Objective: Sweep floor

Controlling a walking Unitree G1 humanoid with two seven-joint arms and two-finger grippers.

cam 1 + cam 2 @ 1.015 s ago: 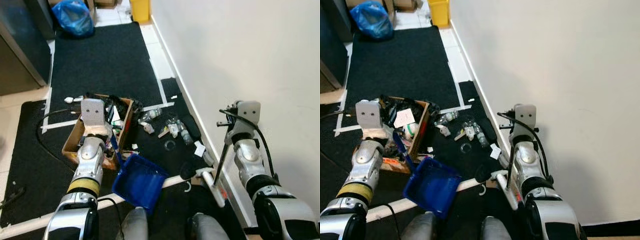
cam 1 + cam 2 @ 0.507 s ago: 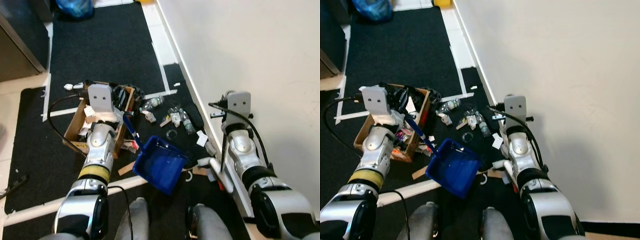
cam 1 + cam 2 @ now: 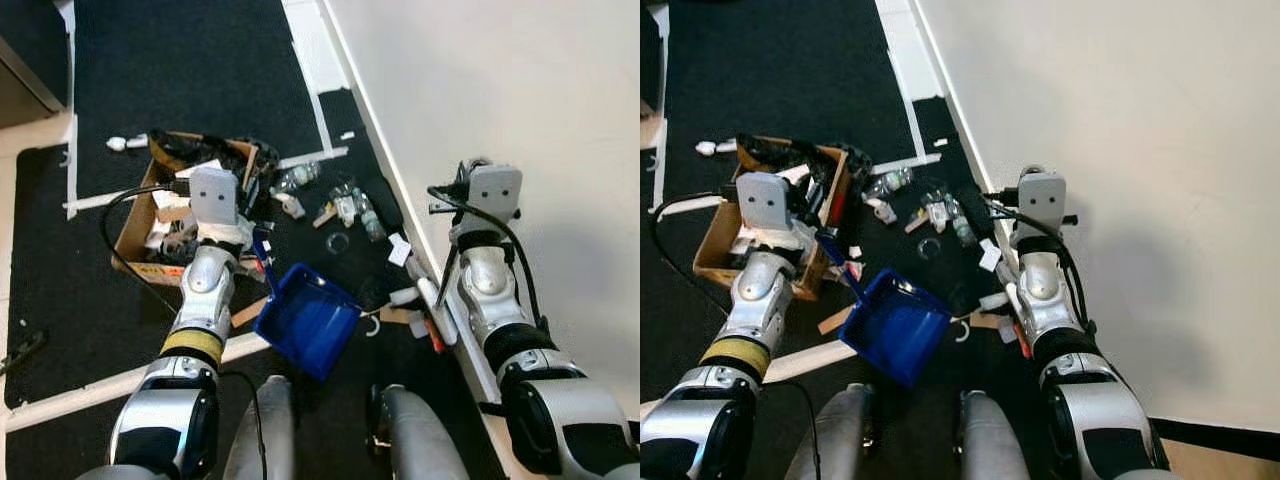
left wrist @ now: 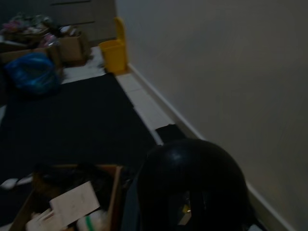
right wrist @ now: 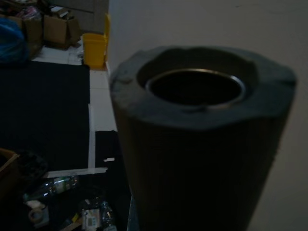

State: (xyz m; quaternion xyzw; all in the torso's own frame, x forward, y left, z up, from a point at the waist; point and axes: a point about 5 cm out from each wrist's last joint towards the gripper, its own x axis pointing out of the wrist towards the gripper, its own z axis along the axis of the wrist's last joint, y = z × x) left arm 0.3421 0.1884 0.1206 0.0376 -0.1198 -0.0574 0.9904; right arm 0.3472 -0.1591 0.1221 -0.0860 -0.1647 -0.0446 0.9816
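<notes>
The blue dustpan (image 3: 308,318), a smooth plastic scoop with raised side walls, sits tilted on the black mat (image 3: 190,70) just ahead of the robot's knees, its mouth open toward 4 o'clock. Its blue handle (image 3: 265,256) rises toward 11 o'clock to the left gripper (image 3: 240,240), which is closed around the handle. The silver left arm reaches straight forward, with a yellow band at the forearm and a boxy grey wrist module on top.

At 12 to 1 o'clock from the pan lies the litter (image 3: 345,210): crushed clear plastic bottles, paper scraps, a clear ring-shaped lid and a white hook-shaped piece near the pan's right corner. At 10 o'clock stands an open cardboard box (image 3: 140,225) stuffed with paper and dark rubbish, touching the left arm's wrist.

At 3 o'clock the right arm reaches forward along the white wall (image 3: 500,90), and a white broom head (image 3: 440,308) lies slanted by the baseboard beneath it. The right wrist view looks down a dark, ribbed hollow tube end (image 5: 197,125); whether the right gripper's fingers are open or closed cannot be told. White tape lines (image 3: 305,75) cross the mat, and in the left wrist view a yellow bin (image 4: 114,53) and a blue bag (image 4: 33,72) stand far off.
</notes>
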